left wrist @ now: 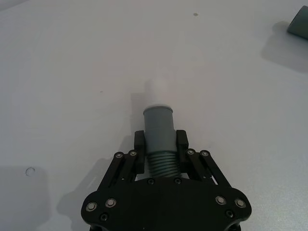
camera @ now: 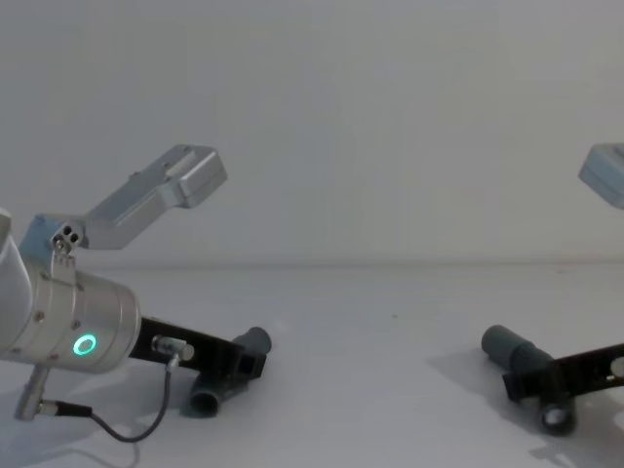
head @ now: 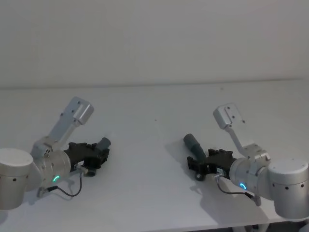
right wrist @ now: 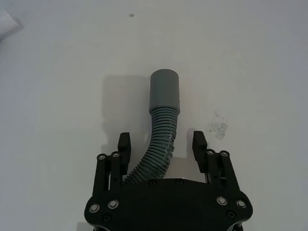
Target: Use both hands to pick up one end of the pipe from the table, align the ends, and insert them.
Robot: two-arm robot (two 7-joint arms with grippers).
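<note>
Head cam: L gripper point(head: 100, 152) & R gripper point(head: 198, 166) low over tabletop point(head: 154, 193), well apart. L wrist: pinching white-tipped pipe piece point(left wrist: 159, 127) at ribs. R wrist: fingers spread either side of socket piece point(right wrist: 163, 96). Chest: pieces well apart.

We see a big white table point(head: 159, 154) that goes from one side to the other. It is flat and plain. Behind it stands a plain, pale wall point(head: 154, 38). They meet in a straight line. The light is soft. We spot a tiny dark dot point(left wrist: 195, 14) on the table top.
</note>
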